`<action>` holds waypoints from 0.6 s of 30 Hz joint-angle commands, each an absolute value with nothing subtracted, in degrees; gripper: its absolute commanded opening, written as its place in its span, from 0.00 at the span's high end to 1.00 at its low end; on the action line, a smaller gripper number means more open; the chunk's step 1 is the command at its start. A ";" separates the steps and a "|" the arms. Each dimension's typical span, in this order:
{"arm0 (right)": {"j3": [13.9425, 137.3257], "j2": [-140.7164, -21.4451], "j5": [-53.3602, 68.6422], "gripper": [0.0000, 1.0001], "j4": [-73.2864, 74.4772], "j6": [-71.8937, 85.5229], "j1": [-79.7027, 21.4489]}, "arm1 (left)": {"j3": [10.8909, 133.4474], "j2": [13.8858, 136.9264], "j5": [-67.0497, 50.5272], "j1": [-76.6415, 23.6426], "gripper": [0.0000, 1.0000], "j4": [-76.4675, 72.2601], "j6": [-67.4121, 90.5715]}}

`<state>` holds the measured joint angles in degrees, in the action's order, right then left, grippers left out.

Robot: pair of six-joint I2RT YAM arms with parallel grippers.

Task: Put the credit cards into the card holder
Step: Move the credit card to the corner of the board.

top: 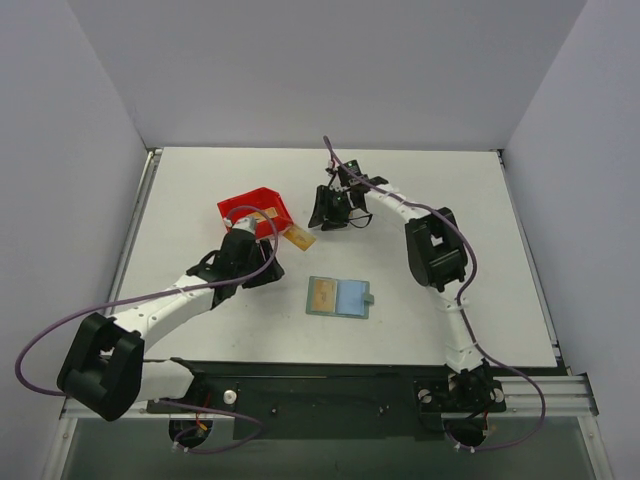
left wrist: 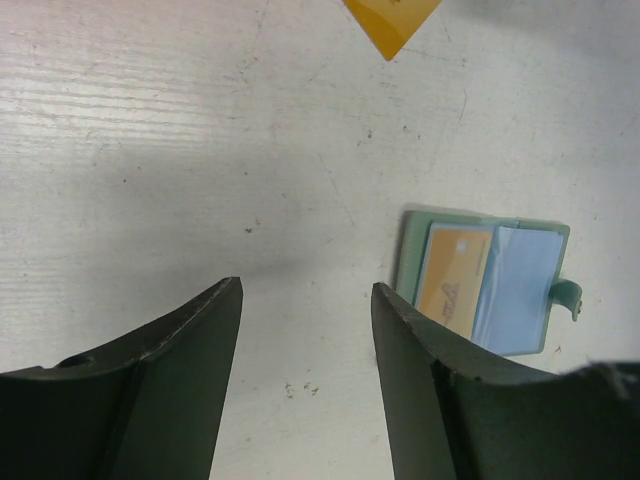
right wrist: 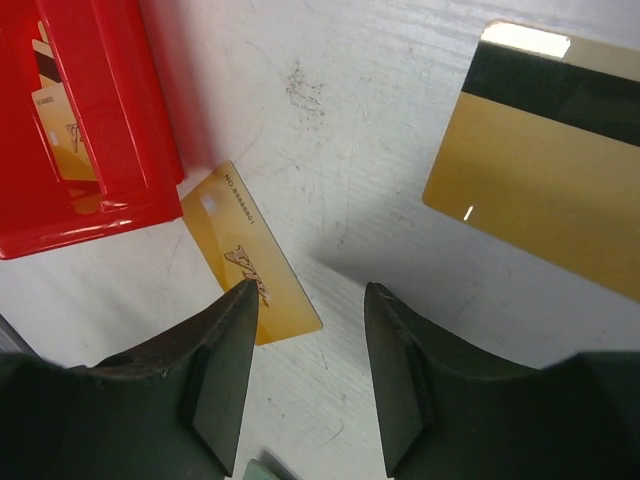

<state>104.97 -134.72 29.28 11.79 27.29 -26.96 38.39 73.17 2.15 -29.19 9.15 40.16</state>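
Credit cards (right wrist: 62, 140) are sitting in the red bin (right wrist: 110, 100); one card (top: 298, 237) is lying on the tabletop (top: 500, 280) just beside it, and another card (left wrist: 455, 280) is sitting in the open card holder (top: 355, 298). The left end effector (left wrist: 306, 288) and the right end effector (right wrist: 310, 290) are hovering released, grasping nothing

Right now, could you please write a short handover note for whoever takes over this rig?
Left gripper: open, empty, above the table, short of the card holder.
Right gripper: open, empty, beside the red bin.
Done: one credit card sits in a pocket of the open holder.
Left: a loose card on the table by the bin, more cards inside the bin, a striped card near the right gripper.
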 commanded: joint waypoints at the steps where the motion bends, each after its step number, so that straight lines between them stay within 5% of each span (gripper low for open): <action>1: 111.87 -137.45 32.08 0.57 16.25 25.93 -28.12 | 39.55 71.28 3.08 -28.04 0.36 10.46 39.20; 18: 118.48 -144.40 34.63 0.63 21.88 21.36 -31.81 | 38.23 71.28 1.85 -23.21 0.36 9.67 38.15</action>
